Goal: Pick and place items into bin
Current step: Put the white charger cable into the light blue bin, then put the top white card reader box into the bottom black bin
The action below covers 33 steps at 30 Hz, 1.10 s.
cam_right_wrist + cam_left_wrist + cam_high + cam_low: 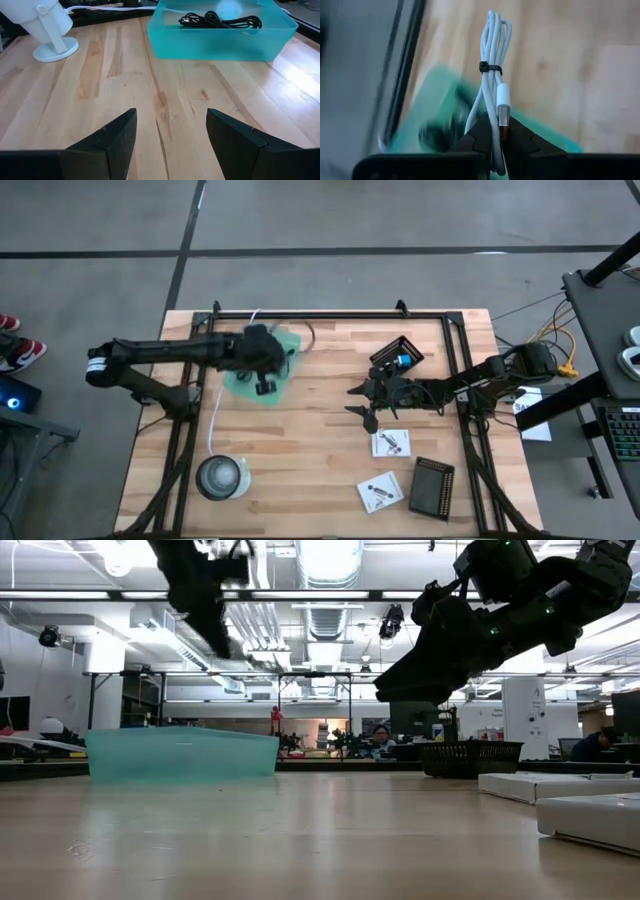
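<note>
- Left gripper (492,132) is clamped on a bundled white USB cable (492,75), hanging over the teal bin (285,340) at the back-left of the table.
- A black coiled cable (220,21) is already sitting in that bin.
- What could go sideways: the bundle dangles long past the fingers, so if it's let go off-centre my guess is a loop flops over the bin wall and drags the rest out.
- Right gripper (170,135) is spread wide with nothing in it, hovering over bare wood mid-table.
- Still out on the table: two white printed packets (391,443) on the right, front side.
- A black mesh tray (433,487) is beside them, and another black basket (398,354) holds a small blue piece (404,361).
- White corded device on a round stand sits front-left, well apart from the bin, not in anyone's way.
</note>
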### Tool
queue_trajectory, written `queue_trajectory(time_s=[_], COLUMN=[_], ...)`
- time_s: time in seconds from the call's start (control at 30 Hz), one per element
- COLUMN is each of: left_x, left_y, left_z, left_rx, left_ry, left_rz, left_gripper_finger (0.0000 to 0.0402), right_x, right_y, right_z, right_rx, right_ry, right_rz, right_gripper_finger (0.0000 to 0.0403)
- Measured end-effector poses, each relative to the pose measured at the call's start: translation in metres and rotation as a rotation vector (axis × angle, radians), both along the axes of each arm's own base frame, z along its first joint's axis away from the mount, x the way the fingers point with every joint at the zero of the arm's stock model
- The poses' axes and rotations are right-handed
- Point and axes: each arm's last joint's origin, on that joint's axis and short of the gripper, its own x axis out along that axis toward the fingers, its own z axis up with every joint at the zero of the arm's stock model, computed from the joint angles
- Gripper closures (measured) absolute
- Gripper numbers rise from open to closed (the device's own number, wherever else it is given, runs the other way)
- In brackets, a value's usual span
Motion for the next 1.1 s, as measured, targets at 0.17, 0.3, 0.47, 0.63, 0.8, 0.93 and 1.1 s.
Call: queue_trajectory(time_s=[0.17, 0.3, 0.47, 0.63, 0.8, 0.93, 1.1], left_x=[-0.005, -0.003, 0.003, 0.005, 0.007, 0.005, -0.003], left_y=[0.032, 0.052, 0.069, 0.076, 0.077, 0.077, 0.073], left_z=[-0.015, -0.028, -0.045, -0.059, -0.060, -0.054, -0.036], left_rx=[-0.088, -0.113, -0.139, -0.141, -0.136, -0.119, -0.087], left_ry=[0.053, 0.100, 0.160, 0.266, 0.287, 0.271, 0.193], left_rz=[0.266, 0.362, 0.438, 0.396, 0.345, 0.321, 0.312], left_gripper_finger=[0.0391, 0.0391, 0.0391, 0.0374, 0.0306, 0.0240, 0.0198], right_x=[0.000, 0.000, 0.000, 0.000, 0.000, 0.000, 0.000], right_y=[0.000, 0.000, 0.000, 0.000, 0.000, 0.000, 0.000], right_z=[0.000, 0.000, 0.000, 0.000, 0.000, 0.000, 0.000], right_rx=[-0.003, -0.006, -0.007, -0.007, -0.007, -0.007, -0.007], right_ry=[-0.003, -0.002, -0.003, -0.003, -0.002, -0.002, -0.003], right_rz=[0.001, 0.003, 0.003, 0.003, 0.003, 0.003, 0.003], right_gripper_finger=[0.0179, 0.0179, 0.0179, 0.0179, 0.0179, 0.0179, 0.0179])
